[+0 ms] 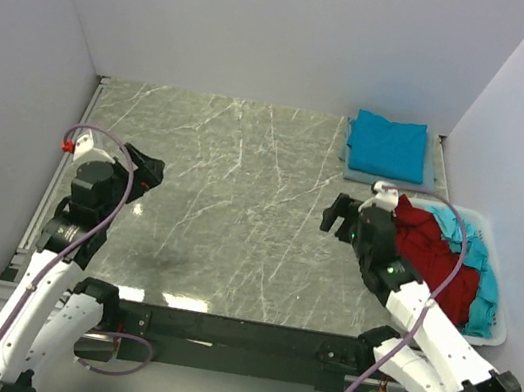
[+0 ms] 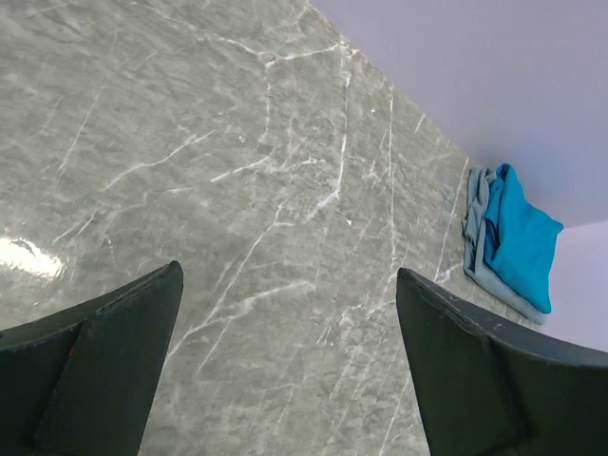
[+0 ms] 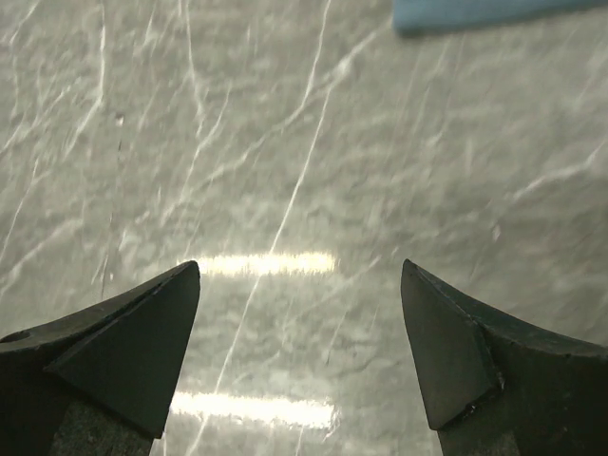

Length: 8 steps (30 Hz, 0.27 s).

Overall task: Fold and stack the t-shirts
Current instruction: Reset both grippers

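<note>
Hovering above the marble worktop (image 1: 234,181), the left hand (image 1: 148,174) gapes wide, holding nothing. The right hand (image 1: 338,216) gapes likewise. Far right, a teal-blue t-shirt (image 1: 388,145) lies folded atop a grey-blue t-shirt (image 1: 386,181); a dark red t-shirt (image 1: 434,259) and a turquoise t-shirt (image 1: 483,278) fill the white bin (image 1: 486,339).

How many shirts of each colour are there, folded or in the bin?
bright teal-blue shirt, folded, top of stack: 1
grey-blue shirt, folded beneath it: 1
dark red shirt, crumpled in white bin: 1
light turquoise shirt, crumpled in bin: at least 1
Total: at least 4
</note>
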Tool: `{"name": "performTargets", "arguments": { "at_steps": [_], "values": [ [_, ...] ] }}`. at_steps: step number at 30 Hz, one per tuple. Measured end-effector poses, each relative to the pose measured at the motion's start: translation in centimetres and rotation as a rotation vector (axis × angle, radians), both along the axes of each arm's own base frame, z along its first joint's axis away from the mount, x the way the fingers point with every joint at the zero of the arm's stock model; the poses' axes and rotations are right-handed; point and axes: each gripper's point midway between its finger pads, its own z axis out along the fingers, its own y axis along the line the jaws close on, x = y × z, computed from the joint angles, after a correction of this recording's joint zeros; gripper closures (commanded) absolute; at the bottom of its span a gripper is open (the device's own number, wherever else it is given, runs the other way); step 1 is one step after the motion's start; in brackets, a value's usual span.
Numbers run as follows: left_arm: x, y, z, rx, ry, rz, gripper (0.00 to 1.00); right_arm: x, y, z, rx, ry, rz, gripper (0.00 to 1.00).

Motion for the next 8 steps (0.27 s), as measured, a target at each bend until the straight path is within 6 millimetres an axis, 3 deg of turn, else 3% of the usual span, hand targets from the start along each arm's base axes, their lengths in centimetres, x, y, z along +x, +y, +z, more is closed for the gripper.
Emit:
{"name": "performTargets", "arguments": {
  "at_steps": [4,8],
  "values": [
    [-0.9,0.4,-0.4,-0.017,-0.02,0.02,0.01,-1.5,0.1,-2.3,0.064,0.003,0.009,0.07],
    [-1.6,0.5,-0.2,-0.027,-0.047,0.024,0.01,-1.6,0.1,-1.7,0.113,-0.046,-0.006,0.07]
  ]
}}
